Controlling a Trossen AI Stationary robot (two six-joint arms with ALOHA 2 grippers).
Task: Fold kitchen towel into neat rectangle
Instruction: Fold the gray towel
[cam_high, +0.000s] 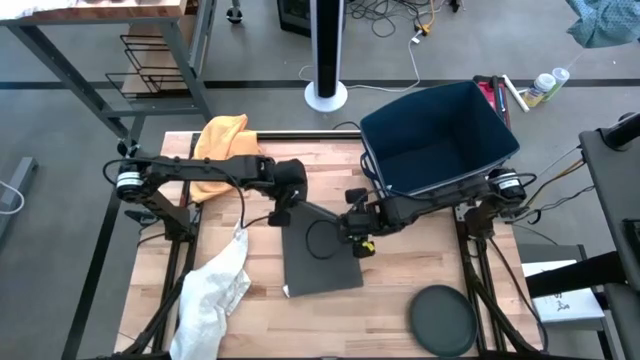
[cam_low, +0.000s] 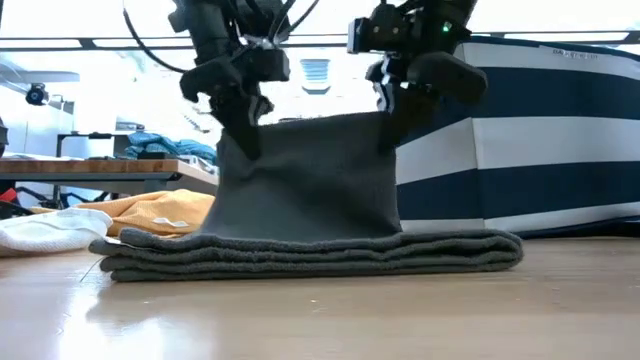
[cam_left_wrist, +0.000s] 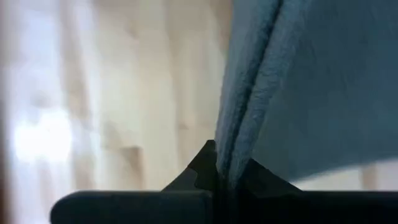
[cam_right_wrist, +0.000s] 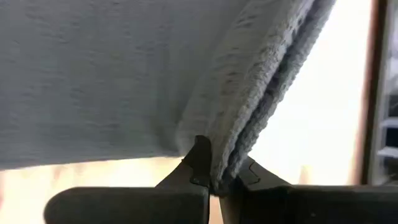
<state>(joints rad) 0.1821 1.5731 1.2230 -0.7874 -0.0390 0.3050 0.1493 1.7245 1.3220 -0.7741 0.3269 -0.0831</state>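
Note:
A dark grey kitchen towel lies folded on the wooden table. Its upper part is raised as an upright sheet, while its lower folds rest flat on the wood. My left gripper is shut on the sheet's top left corner. My right gripper is shut on its top right corner. In the high view the left gripper and the right gripper stand over the towel's far end. My left gripper pinches the raised sheet's top left corner between its two fingers, where two layers show side by side. The fingers come from above, slanting down. The sheet hangs below them, its lower part on the table. My right gripper pinches the sheet's top right corner between its two fingers, where the thick edge shows more than one layer. The fingers slant down from above. The top edge runs nearly straight between both grippers, and the sheet hangs down to the folds on the table.
A dark blue bin stands at the far right, right behind the right arm. An orange cloth lies at the far left, a white cloth at the near left, and a dark round disc at the near right.

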